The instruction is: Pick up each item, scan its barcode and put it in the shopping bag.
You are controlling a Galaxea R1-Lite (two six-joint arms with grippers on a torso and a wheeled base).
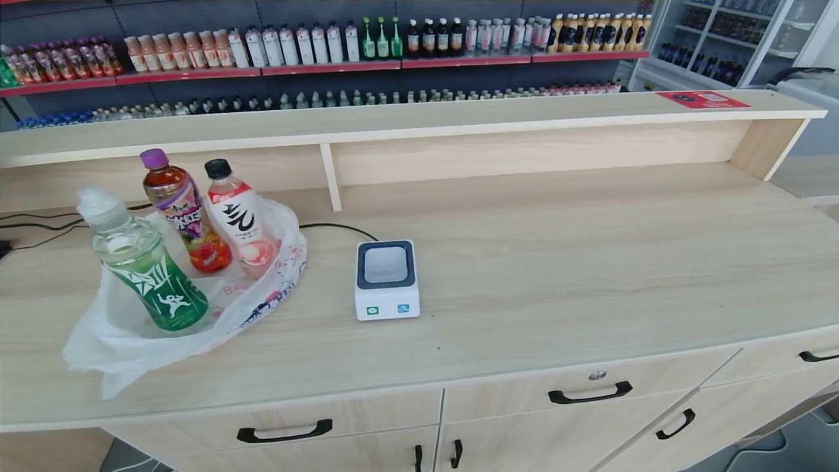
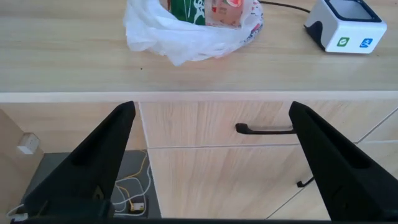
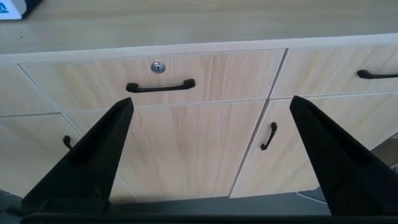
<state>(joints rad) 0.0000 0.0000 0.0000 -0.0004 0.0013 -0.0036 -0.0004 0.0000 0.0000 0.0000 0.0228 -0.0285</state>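
Three bottles (image 1: 187,216) stand in the shopping bag (image 1: 98,354), bases veiled by plastic.

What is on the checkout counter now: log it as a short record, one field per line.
Bottles: green bottle, purple-capped bottle, black-capped bottle, all upright
Location: in the open shopping bag, on the robot's left part of the counter
Reader: scanner beside the bag, window up, nothing over it
Left arm: left gripper open, empty, low before the drawer fronts
Right arm: right gripper open, empty, also before the drawer fronts
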